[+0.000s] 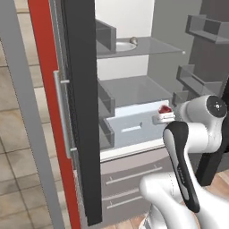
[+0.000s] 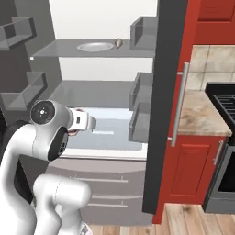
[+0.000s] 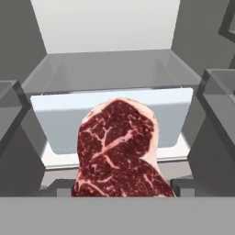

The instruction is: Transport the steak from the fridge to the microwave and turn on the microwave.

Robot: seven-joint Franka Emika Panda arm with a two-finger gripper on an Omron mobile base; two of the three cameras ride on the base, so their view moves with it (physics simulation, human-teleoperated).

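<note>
The claw holds the flat dark-red marbled steak between wide jaws, before the open grey fridge's white drawer; the meat looks light, soft and slippery, so grip its middle firmly.

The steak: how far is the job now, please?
Done: the fridge stands open and the steak is up off the shelves, between the jaws of the gripper, in front of the white drawer. In hand: carrying it out. Left: reaching the microwave, putting the steak inside, turning it on.
</note>
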